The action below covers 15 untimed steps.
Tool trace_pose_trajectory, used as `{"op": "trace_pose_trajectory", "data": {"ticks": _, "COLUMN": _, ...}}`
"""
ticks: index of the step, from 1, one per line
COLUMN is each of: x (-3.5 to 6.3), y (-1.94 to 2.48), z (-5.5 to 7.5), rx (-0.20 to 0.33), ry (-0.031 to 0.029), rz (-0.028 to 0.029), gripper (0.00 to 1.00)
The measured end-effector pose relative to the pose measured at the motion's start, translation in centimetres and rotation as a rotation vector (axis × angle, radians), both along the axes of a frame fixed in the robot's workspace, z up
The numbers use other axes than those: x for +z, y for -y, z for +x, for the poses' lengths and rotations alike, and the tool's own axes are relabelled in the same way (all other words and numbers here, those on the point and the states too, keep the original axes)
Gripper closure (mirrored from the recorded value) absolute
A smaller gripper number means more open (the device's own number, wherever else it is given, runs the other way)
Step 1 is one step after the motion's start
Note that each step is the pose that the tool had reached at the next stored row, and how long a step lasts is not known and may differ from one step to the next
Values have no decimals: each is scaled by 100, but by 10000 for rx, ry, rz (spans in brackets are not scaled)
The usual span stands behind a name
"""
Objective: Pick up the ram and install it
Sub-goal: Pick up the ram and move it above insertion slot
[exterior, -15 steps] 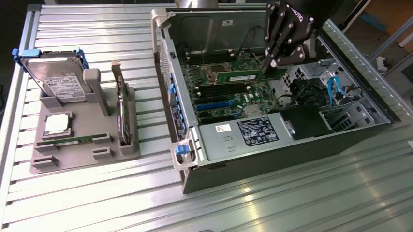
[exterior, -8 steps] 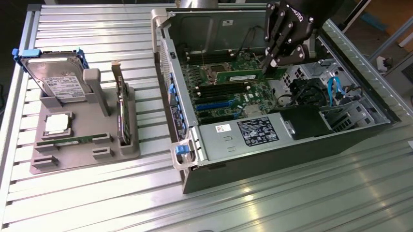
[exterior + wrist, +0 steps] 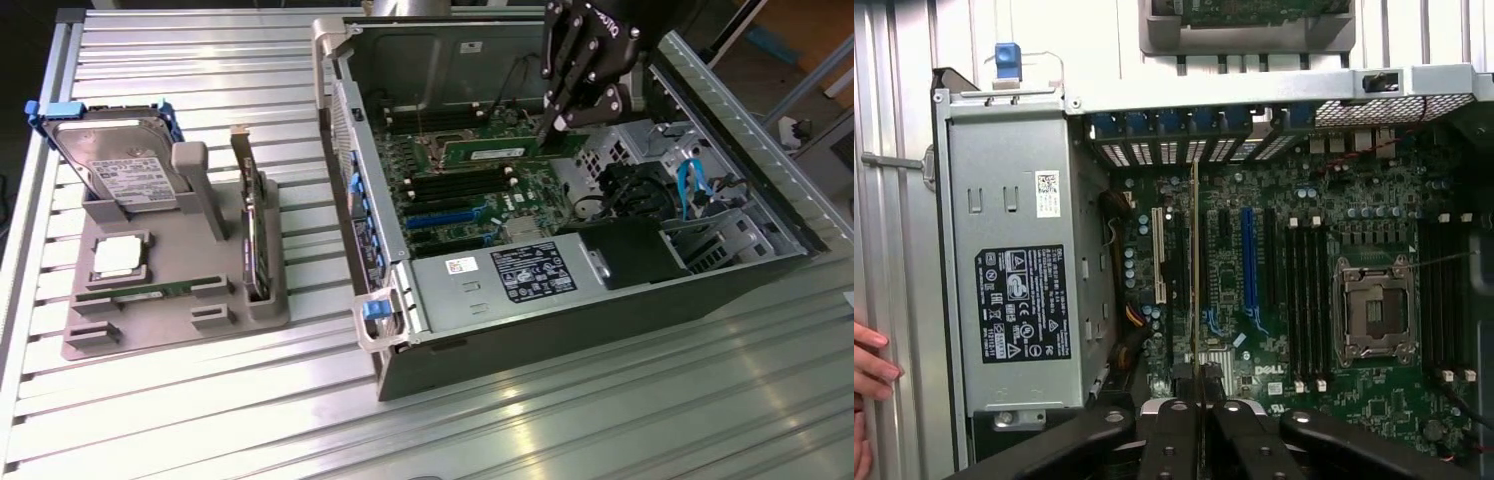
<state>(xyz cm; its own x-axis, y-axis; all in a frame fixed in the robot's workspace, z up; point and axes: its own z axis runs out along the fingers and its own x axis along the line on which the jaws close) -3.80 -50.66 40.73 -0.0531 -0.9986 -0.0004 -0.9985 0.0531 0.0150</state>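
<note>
Long, thin green circuit-board ram stick [image 3: 491, 150]: held clenched in black gripper [image 3: 555, 128] fingers over green motherboard [image 3: 454, 195]; jamming is risked if the slot is missed.

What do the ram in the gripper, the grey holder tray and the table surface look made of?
The ram: green circuit board, matte, with dark chips and a white label. The holder tray: uniform matte grey with soft edges, probably moulded or printed plastic, though I can't be sure. The table: ribbed silver metal, likely aluminium, with a brushed sheen that catches the light.
</note>
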Motion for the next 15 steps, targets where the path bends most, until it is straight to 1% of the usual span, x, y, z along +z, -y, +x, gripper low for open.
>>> {"op": "trace_pose_trajectory", "data": {"ticks": 6, "x": -5, "y": -104, "z": 0, "rx": 0, "ry": 0, "rz": 0, "gripper": 88}}
{"op": "trace_pose_trajectory", "data": {"ticks": 11, "x": -9, "y": -224, "z": 0, "rx": 0, "ry": 0, "rz": -1, "gripper": 88}}
{"op": "trace_pose_trajectory", "data": {"ticks": 13, "x": -10, "y": -278, "z": 0, "rx": 0, "ry": -1, "rz": -2, "gripper": 88}}
{"op": "trace_pose_trajectory", "data": {"ticks": 14, "x": -11, "y": -313, "z": 0, "rx": 0, "ry": 0, "rz": -1, "gripper": 88}}
{"op": "trace_pose_trajectory", "data": {"ticks": 15, "x": -12, "y": -334, "z": 0, "rx": 0, "ry": 0, "rz": 0, "gripper": 88}}
